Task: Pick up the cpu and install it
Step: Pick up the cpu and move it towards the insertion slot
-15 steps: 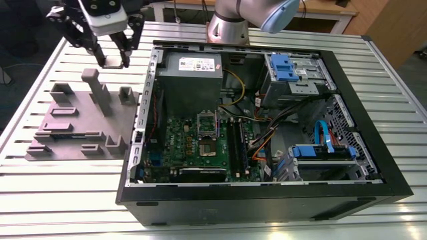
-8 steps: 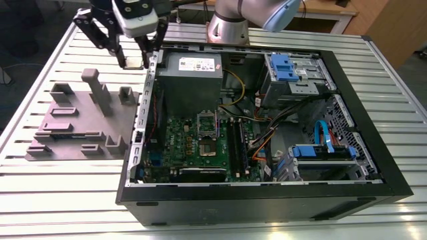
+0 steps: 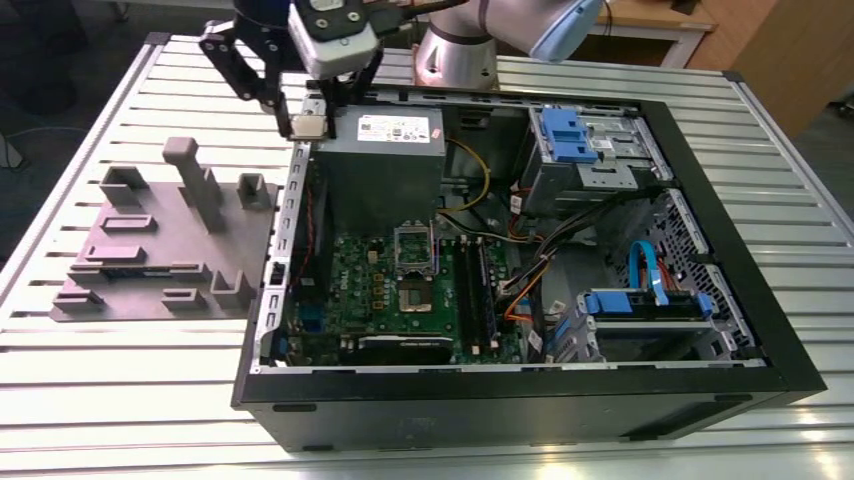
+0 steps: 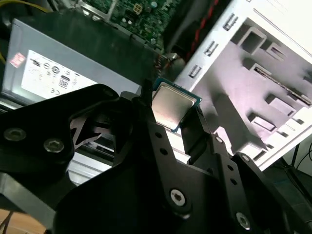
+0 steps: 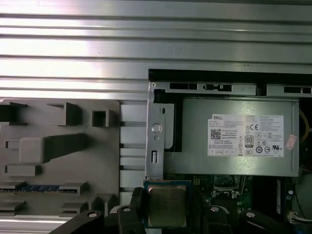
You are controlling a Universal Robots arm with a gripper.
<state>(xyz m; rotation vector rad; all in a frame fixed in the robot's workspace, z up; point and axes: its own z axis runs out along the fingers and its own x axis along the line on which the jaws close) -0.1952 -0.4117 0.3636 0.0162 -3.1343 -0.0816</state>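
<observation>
The cpu [image 4: 171, 103], a small square chip with a shiny silver top, is clamped between the black fingers of my gripper [image 4: 172, 113], which is shut on its edges. In the exterior view the gripper [image 3: 308, 127] hangs with the cpu [image 3: 308, 124] over the back left corner of the open computer case [image 3: 721, 250], beside the grey power supply [image 3: 384, 132]. The first wrist view shows the cpu [image 5: 166, 204] flat, above the case's edge. The motherboard [image 3: 387, 300] lies inside the case, its socket [image 3: 416, 298] nearer the front than the gripper.
A grey moulded fixture plate [image 3: 154, 250] with upright posts lies on the slatted metal table [image 3: 120, 370] at the exterior view's left of the case. Blue drive bays [image 3: 577, 135] and bundled cables [image 3: 534, 250] occupy the case's other side.
</observation>
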